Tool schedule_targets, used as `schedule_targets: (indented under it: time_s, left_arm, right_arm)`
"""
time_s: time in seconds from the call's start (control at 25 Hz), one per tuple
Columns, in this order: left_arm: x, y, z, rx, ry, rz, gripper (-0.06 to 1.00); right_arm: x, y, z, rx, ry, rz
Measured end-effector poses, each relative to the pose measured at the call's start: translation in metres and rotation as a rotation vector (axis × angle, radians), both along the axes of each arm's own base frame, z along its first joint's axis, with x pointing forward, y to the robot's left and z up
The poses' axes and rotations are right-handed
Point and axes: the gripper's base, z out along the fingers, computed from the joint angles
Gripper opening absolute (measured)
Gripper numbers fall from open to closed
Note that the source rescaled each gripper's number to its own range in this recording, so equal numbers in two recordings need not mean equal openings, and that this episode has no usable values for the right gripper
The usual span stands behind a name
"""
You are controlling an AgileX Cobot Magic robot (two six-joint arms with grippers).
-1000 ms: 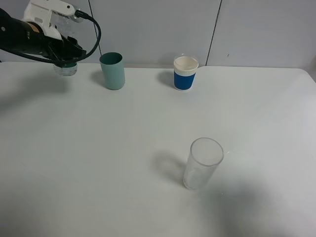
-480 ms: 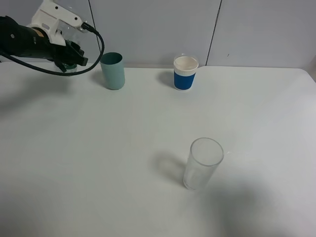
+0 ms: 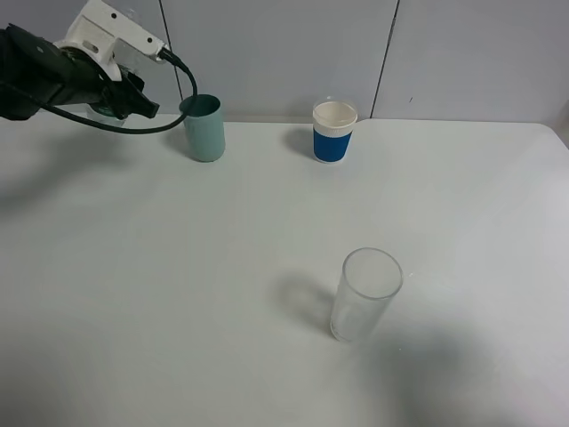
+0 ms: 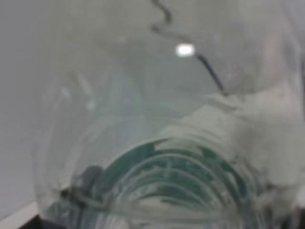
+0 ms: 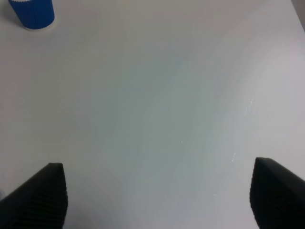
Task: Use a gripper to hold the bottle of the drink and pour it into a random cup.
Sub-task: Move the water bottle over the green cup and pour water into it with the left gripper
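**White desk, bottle lifted beside the teal cup**

Grey wall panels back a white desk where three vessels stand well apart. The cup is at the far left, a sleeved cup at the far middle, and a glass nearer the front. I judge the spacing lets me pour into one without knocking another.

My left gripper hangs above the desk just left of the cup, at about rim height, with its jaws clamped on the bottle. In the high view my arm hides the bottle almost wholly. In the left wrist view its clear wall fills the frame, with green curves showing through. I cannot tell whether those are its label or the cup beyond. I take it the bottle is carried this high and this close so that its mouth can clear the rim and the drink falls inside. The neck is not visible, and I see no stream.

My right gripper stands with its jaws wide apart and holds nothing. It is over bare desk, well away from the pour.
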Motion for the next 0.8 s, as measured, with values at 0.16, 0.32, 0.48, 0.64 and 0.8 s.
schedule_targets:
  time_s: [0.16,0.32,0.48,0.64,0.8]
  left_arm:
    - [0.000,0.002,0.000,0.009,-0.002,0.020,0.00]
    - [0.000,0.004,0.002,0.015,-0.023,0.043,0.00]
    - [0.000,0.007,0.002,-0.010,-0.030,0.089,0.00]
    - [-0.003,0.013,0.001,0.011,-0.005,0.150,0.00]
    - [-0.005,0.017,-0.003,0.043,0.047,0.198,0.00]
  right_arm:
    - [0.000,0.000,0.000,0.000,0.000,0.000]
    - [0.000,0.000,0.000,0.000,0.000,0.000]
    - [0.000,0.000,0.000,0.000,0.000,0.000]
    - [0.000,0.000,0.000,0.000,0.000,0.000]
    - [0.000,0.000,0.000,0.000,0.000,0.000]
